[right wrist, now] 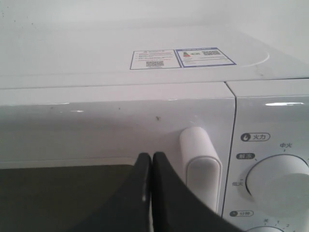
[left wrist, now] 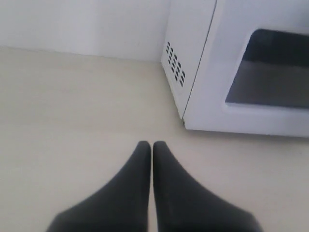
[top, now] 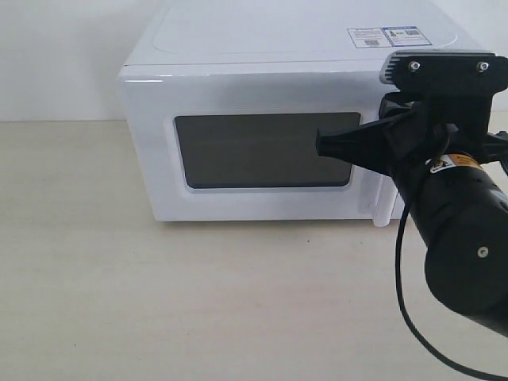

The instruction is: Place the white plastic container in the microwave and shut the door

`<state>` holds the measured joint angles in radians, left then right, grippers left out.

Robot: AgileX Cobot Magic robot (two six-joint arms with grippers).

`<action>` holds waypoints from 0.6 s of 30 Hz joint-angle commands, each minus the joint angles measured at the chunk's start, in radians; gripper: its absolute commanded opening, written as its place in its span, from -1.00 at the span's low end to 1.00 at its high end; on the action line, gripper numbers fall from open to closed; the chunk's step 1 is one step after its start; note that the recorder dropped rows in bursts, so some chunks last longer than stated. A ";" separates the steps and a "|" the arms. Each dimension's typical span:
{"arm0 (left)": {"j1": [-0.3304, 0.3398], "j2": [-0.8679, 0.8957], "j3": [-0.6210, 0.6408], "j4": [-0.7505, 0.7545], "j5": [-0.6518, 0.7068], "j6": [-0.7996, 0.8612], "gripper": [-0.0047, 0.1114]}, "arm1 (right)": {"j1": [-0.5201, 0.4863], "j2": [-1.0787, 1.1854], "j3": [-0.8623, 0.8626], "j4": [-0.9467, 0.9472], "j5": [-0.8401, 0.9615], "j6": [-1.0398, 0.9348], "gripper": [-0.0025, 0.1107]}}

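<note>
The white microwave (top: 262, 79) stands on the table with its door (top: 159, 143) shut flush and the dark window (top: 262, 151) facing me. My right gripper (top: 321, 144) is shut and empty, its tips at the window's right edge, just left of the white bar handle (right wrist: 200, 164). In the right wrist view that gripper (right wrist: 152, 155) points at the door beside the handle. My left gripper (left wrist: 152, 144) is shut on nothing, low over the table left of the microwave (left wrist: 241, 72). The white plastic container is not in view.
The pale wooden table (top: 198, 302) stretches in front of the microwave. Dials (right wrist: 280, 181) sit on the panel right of the handle. Stickers (top: 387, 36) lie on the microwave's top. A black cable (top: 413, 317) hangs from the right arm. A white wall stands behind.
</note>
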<state>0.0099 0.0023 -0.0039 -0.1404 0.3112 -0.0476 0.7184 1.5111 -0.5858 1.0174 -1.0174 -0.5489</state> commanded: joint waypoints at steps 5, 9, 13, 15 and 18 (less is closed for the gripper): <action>-0.009 -0.002 0.004 0.230 -0.007 -0.215 -0.85 | 0.001 -0.011 0.005 -0.002 -0.009 -0.006 -0.96; -0.009 -0.002 0.004 0.223 -0.007 -0.208 -0.85 | 0.001 -0.011 0.005 -0.002 -0.009 -0.006 -0.96; -0.009 -0.002 0.004 0.210 -0.007 -0.208 -0.85 | 0.001 -0.011 0.005 -0.002 -0.009 -0.006 -0.96; -0.009 -0.002 0.004 0.212 -0.007 -0.208 -0.85 | 0.001 -0.011 0.005 -0.002 -0.009 -0.006 -0.96; -0.009 -0.002 0.004 0.212 -0.007 -0.208 -0.85 | 0.001 -0.011 0.005 -0.002 -0.009 -0.006 -0.96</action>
<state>0.0099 0.0023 -0.0039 0.0764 0.3112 -0.2492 0.7184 1.5111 -0.5858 1.0174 -1.0174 -0.5489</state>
